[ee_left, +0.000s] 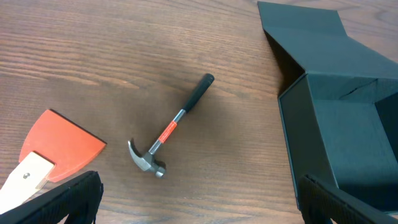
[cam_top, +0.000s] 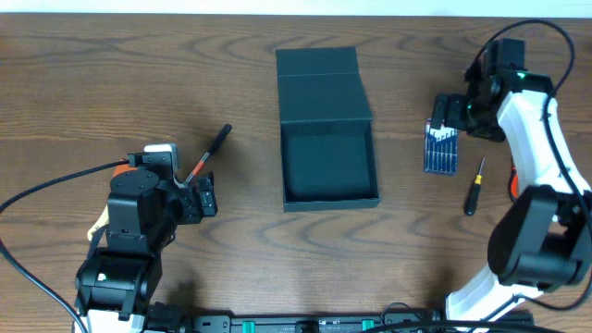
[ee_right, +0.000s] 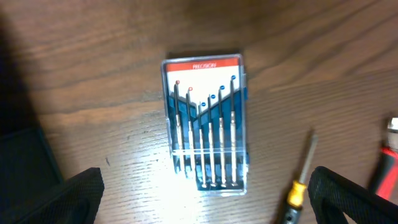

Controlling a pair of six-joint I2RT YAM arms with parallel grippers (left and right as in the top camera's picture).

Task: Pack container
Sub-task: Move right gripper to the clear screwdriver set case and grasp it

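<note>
1. Overhead view, lower left: left gripper (cam_top: 205, 197), fingers (ee_left: 74, 198) spread wide over the wooden table (cam_top: 250, 268), holding nothing.
2. Scraper (ee_left: 61, 142): orange blade, pale wooden handle. It lies at the lower left of the left wrist view, just beside one finger.
3. Hammer (ee_left: 169, 129): steel claw head, red band, black grip. It lies flat, left of centre in the overhead frame, well apart from the box, with the grip pointing to the upper right.
4. Screwdriver (cam_top: 474, 187): loose, with a black-and-yellow handle, at the right of the overhead frame.
5. Red-handled item (ee_right: 387, 167): cut off at the right edge of the right wrist view, so its kind cannot be told.
6. Container (cam_top: 328, 202): dark teal-grey box at the centre of the overhead frame, standing open on the table. The lid flap (cam_top: 319, 79) is folded back toward the upper edge and the matte dark interior shows.
7. Screwdriver set (ee_right: 205, 124): clear case with a red header strip and a row of precision drivers. It lies right of the container, apart from it.
8. Right gripper (cam_top: 446, 118): upper right of the overhead frame — fingers (ee_right: 68, 199) spread wide, over the upper end of the set, gripping nothing.
</note>
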